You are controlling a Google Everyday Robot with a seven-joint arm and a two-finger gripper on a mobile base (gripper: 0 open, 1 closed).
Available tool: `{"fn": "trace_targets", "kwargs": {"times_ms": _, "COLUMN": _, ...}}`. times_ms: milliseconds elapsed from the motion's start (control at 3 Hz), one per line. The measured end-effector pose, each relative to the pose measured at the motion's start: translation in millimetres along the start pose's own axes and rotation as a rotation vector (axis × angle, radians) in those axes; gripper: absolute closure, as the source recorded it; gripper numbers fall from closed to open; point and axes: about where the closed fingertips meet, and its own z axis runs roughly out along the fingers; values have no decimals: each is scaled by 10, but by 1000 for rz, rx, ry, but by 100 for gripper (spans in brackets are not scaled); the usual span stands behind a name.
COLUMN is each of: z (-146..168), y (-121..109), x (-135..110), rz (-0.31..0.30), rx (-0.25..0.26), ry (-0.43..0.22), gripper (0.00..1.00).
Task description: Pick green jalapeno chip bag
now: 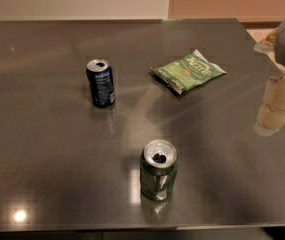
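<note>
The green jalapeno chip bag (188, 72) lies flat on the dark table (42, 134), right of centre toward the back. It is light green with white lettering, a small red mark and white crimped ends. My gripper (277, 106) hangs at the right edge of the view, pale and blurred, above the table's right side. It is to the right of the bag and a little nearer the front, apart from it.
An opened dark blue can (100, 83) stands upright left of the bag. An opened green soda can (158, 169) stands upright near the front, centre. The table's right edge runs close under the gripper. A wall lies behind the table.
</note>
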Motion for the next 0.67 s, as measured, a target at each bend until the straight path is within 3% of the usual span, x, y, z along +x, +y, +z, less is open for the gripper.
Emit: {"fn": "trace_targets", "kwargs": {"times_ms": 667, "z": 52, "y": -139, "x": -78, "rz": -24, "rx": -16, "ry": -6, "gripper": 0}}
